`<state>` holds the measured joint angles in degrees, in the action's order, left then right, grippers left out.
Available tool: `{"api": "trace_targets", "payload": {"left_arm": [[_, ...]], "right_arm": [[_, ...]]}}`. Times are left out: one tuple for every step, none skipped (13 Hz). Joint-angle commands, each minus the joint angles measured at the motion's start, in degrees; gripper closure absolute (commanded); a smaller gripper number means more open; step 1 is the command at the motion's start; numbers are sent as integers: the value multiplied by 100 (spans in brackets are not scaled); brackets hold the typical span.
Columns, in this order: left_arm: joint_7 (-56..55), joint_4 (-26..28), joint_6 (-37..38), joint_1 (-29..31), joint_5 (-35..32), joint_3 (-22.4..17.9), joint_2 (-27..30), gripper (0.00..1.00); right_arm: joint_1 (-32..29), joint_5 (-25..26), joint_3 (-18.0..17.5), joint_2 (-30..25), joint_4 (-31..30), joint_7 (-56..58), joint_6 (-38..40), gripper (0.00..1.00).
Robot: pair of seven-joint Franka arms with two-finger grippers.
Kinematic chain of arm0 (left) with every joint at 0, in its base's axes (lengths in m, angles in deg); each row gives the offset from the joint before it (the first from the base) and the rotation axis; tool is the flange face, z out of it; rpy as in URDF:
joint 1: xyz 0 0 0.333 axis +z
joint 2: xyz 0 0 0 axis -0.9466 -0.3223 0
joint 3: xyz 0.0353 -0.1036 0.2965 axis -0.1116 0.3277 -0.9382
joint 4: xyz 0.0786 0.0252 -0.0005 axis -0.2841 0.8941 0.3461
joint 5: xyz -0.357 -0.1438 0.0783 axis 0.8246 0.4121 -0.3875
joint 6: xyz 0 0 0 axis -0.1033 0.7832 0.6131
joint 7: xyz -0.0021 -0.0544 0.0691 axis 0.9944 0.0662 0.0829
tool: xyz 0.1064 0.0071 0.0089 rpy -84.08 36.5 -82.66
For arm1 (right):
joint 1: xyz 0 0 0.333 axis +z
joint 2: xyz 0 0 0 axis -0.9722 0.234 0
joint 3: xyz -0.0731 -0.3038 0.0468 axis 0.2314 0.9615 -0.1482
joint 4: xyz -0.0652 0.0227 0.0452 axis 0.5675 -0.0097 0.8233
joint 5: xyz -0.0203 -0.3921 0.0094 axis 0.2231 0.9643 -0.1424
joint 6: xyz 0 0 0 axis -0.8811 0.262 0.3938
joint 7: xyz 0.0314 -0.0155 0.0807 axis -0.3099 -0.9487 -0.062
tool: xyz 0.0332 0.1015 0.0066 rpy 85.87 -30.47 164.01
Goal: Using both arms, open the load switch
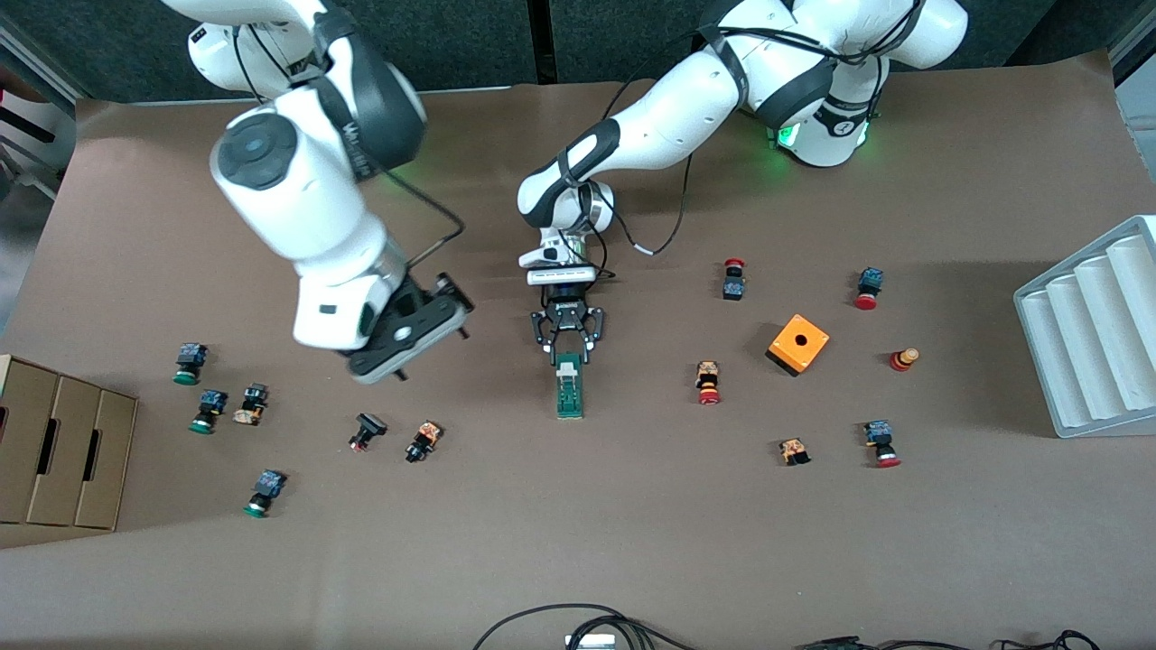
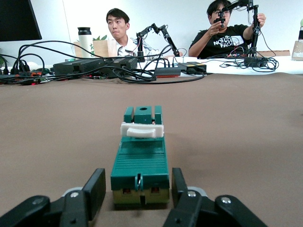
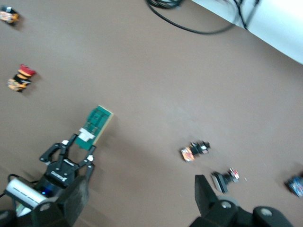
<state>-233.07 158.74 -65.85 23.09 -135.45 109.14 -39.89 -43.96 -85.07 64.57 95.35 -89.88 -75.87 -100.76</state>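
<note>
Flat on the table [image 1: 632, 542], the switch [image 1: 569, 390] lay with one end between the left gripper's parted fingers; right gripper [image 1: 408, 332] hung open, empty, above the table

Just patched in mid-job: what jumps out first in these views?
The left gripper is down at the middle of the table, part open around the end of the load switch that lies farther from the front camera; the switch lies flat, its white sliding piece showing. The right gripper hangs open above the table beside it, toward the right arm's end. Small push buttons lie scattered around.
</note>
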Motion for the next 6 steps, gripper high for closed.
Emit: {"api": "trace_targets", "payload": {"left_arm": [[8,-45,-18,-59,50,-55,-244,37],[8,-45,-35,-50,59,-55,-235,37],[8,-45,-35,-42,59,-55,-235,37],[8,-45,-53,-33,59,-55,-226,35],[8,-54,-79,-24,68,-55,-226,33],[8,-54,-114,-24,77,-55,-209,33]], "right_arm": [[-331,157,-66,-200,-63,-410,393,0],[-463,157,-66,-226,-64,-420,473,0],[-577,157,-57,-253,-72,-420,587,0],[-726,165,-57,-271,-72,-412,649,0],[-797,165,-49,-271,-72,-403,693,0],[-885,174,-40,-271,-72,-403,772,0]]}}
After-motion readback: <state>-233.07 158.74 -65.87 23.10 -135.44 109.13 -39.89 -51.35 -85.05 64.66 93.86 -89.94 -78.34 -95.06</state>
